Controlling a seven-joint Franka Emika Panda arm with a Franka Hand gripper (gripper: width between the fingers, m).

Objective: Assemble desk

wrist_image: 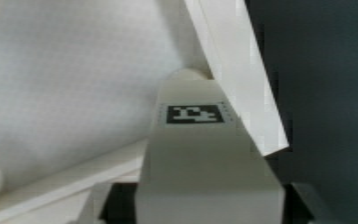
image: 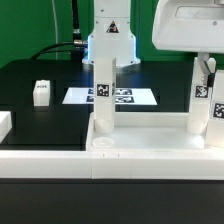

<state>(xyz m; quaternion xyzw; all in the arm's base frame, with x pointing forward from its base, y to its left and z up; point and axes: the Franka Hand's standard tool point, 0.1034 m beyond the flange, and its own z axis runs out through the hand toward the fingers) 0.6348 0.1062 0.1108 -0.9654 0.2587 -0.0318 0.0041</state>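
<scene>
The desk slab [image: 150, 128] lies low at the front of the black table, and three white square legs stand upright on it. One leg [image: 104, 95] rises at the slab's corner on the exterior view's left. The other two legs stand at the exterior view's right, and my gripper [image: 206, 68] comes down onto the top of one. In the wrist view this tagged leg [wrist_image: 197, 140] fills the gap between my dark fingers [wrist_image: 126, 200], with the gripper [wrist_image: 211, 208] shut on it. The slab's surface [wrist_image: 69, 70] lies beyond the leg. A loose leg [image: 41, 92] lies on the table at the exterior view's left.
The marker board [image: 135, 97] lies flat behind the slab, in front of the arm's base [image: 108, 40]. A long low white rail [image: 60, 162] runs along the front. Another white part [image: 5, 125] sits at the left edge of the exterior view.
</scene>
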